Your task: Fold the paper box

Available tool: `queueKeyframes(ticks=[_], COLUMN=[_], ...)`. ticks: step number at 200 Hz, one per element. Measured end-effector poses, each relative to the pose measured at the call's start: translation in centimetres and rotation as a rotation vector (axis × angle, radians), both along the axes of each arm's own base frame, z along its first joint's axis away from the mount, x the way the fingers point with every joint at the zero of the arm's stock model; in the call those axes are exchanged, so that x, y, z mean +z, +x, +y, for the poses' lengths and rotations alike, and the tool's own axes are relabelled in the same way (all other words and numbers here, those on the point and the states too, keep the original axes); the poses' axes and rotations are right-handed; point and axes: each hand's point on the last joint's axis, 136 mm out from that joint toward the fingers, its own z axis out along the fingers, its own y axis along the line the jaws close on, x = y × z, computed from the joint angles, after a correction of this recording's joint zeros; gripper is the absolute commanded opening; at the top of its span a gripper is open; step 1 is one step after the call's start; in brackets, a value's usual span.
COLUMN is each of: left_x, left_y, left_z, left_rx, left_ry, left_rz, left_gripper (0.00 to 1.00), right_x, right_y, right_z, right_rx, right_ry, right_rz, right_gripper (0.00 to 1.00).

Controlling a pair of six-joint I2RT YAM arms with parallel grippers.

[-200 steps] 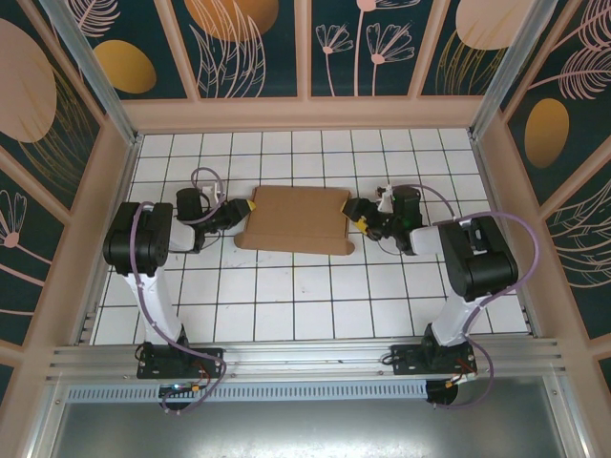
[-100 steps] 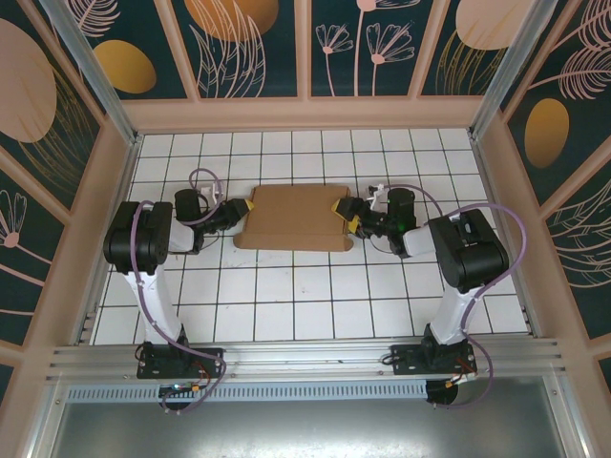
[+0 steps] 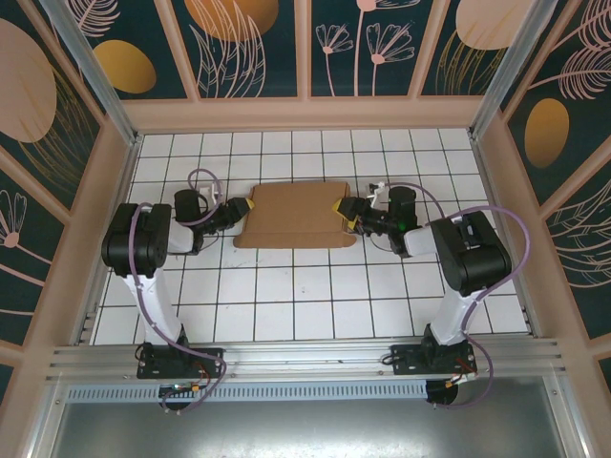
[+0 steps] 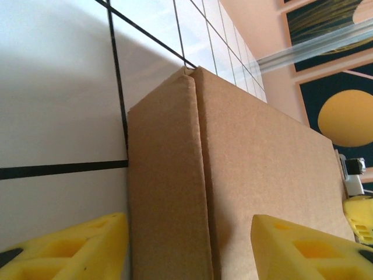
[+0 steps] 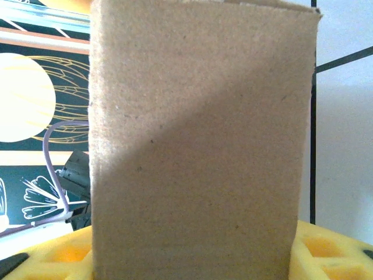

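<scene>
Now my left gripper point(image 3: 247, 205) gapes astride the left end of the paper box point(image 3: 296, 216), flat on the table point(image 3: 286, 296), my right gripper point(image 3: 342, 212) at its other end, clamped or not I cannot tell.

Left hand point(image 3: 250, 205) parted; right hand point(image 3: 341, 214) facing it.

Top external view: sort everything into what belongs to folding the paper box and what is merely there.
Belongs to the job:
- paper box, lying flat
- left end effector, at its left edge
- right end effector, at its right edge

Merely there:
- white tiled table
- patterned wall panels
- metal rail along the near edge
</scene>
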Motion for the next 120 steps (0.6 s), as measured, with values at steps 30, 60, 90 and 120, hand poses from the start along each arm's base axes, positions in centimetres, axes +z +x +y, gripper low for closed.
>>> queueKeyframes(ticks=[30,60,90,120], left_x=[1.2,5.7,12.1,16.7], left_y=[-0.4,-0.9,-2.0,-4.5], left_z=[1.2,2.3,0.7,-2.3], left_rx=[0.07,0.148,0.173,0.173], left_ry=[0.073,0.167,0.29,0.416], left_rz=[-0.045,-0.208,-0.47,-0.715], left_gripper=[0.72,0.77,0.83,0.99], right_x=[0.3,0.8,1.9,3.1], right_y=[-0.1,0.4,1.0,1.6], right_z=[-0.2,-0.9,-2.1,-3.7], right_rx=[-0.004,-0.026,-0.056,-0.097], right_ry=[-0.001,0.005,0.011,0.017], right_rz=[0.005,0.0,-0.017,-0.03], right_gripper=[0.51,0.51,0.52,0.52])
